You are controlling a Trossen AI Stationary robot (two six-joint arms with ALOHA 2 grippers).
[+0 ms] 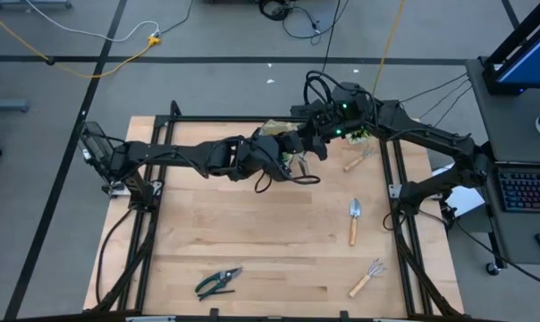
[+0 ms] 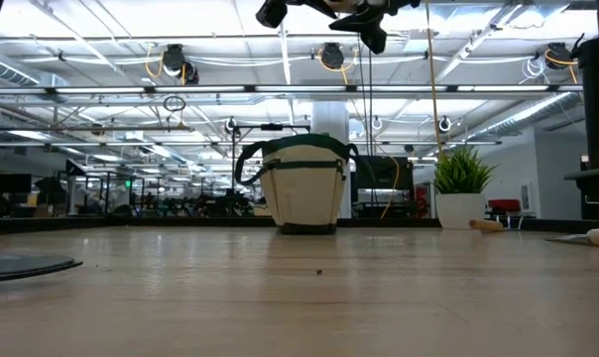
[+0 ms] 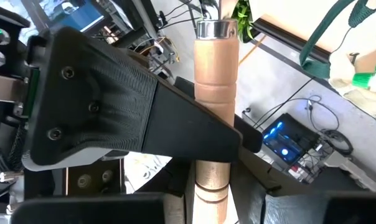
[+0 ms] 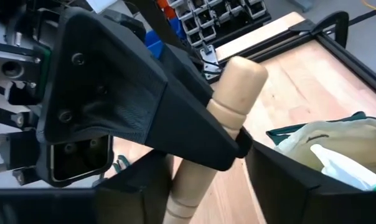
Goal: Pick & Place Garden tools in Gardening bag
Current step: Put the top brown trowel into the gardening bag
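Handover above the gardening bag (image 1: 279, 143): left tool (image 3: 203, 186) clamps a wooden tool handle (image 3: 214, 93), my right tool (image 4: 194, 180) straddles it loosely, closing to take it over

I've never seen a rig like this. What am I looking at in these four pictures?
A robot with two dark arms, each ending in a claw. One picture looks down from above, one looks level across the table, two come from wrist cameras. The left claw grips a wooden-handled tool by the beige bag; the right claw is at a wooden handle too, probably the same one. On the table lie a trowel, a hand rake and pruning shears.
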